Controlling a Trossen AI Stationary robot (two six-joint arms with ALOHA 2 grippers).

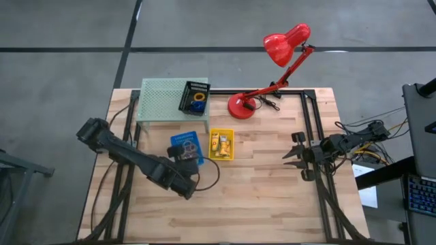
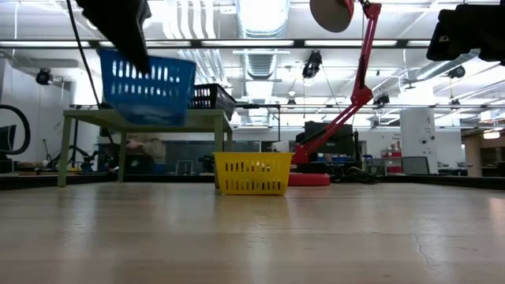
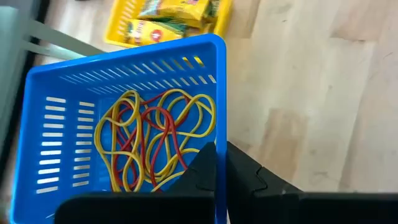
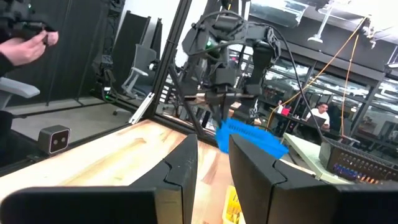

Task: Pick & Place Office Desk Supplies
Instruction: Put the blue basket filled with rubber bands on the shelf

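- Pale wooden planks make up the table [image 1: 272, 197], which stands on a grey floor; the low view looks past it into a bright workshop with ceiling lights.
- At the left, the left gripper [image 3: 219, 171] has its fingers clamped shut on the wall of the blue basket [image 3: 118, 112] and holds it up off the table, tilted in the low view.
- Inside the blue basket lie the rubber bands [image 3: 158, 140]: thin loops, mostly yellow with a few red ones, tangled in one loose heap on the slotted floor.
- Behind it, at the table's far left, stands the pale green mesh shelf [image 1: 160, 99], with a black basket [image 1: 194, 97] on its right end; something blue and yellow lies in that one, too small to tell what.
- Just right of the blue basket sits the yellow basket [image 1: 221, 144] on the table, holding small yellow packets [image 3: 177, 11] with dark printing.
- Farther back, a red desk lamp [image 1: 272, 68] has its round base beside the shelf and its arm slanting up to the right.
- At the right edge of the table, the right gripper [image 4: 214, 165] hovers well apart from all the baskets, its fingers parted with a narrow gap and nothing between them.
- In the right wrist view a person's hand [image 4: 28, 43] shows beyond the table.
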